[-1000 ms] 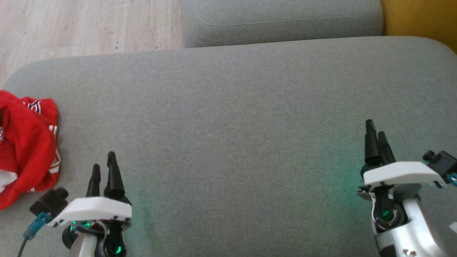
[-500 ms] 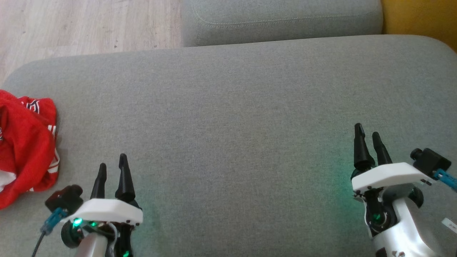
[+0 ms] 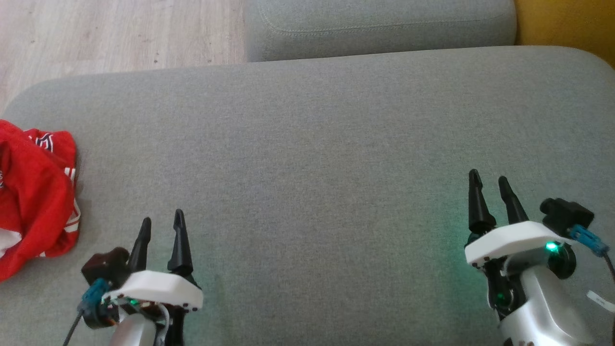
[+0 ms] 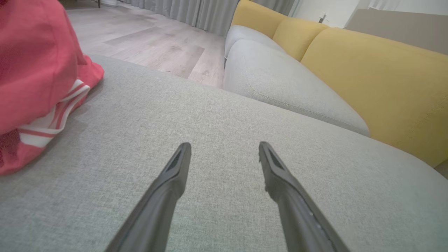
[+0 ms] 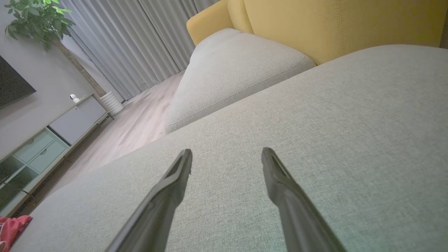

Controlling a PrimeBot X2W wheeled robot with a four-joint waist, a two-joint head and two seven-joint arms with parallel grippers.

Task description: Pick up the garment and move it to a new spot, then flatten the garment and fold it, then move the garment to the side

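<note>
The left gripper hovers low over the grey sofa cushion with its two dark fingers spread apart in a clear gap, holding nothing; in the left wrist view the cushion fabric shows plainly between the tips, and whether they graze the fabric cannot be told. The right gripper sits well apart from it at the other side of the same cushion, its fingers likewise parted by about the same gap and empty, pointing up the head view like the left one. The garment, red with white stripes, lies crumpled in a heap at the left end of the cushion, cut off by the left edge of the head view. It is near the left gripper but not touching it, a strip of bare grey fabric between them. As far as it shows, the heap's longer run goes up and down the head view, along the cushion's end. A white-striped edge faces the left gripper, with a patch of white at the heap's lower part. Beyond the cushion lie a second grey cushion, a yellow backrest and a pale wood floor.
</note>
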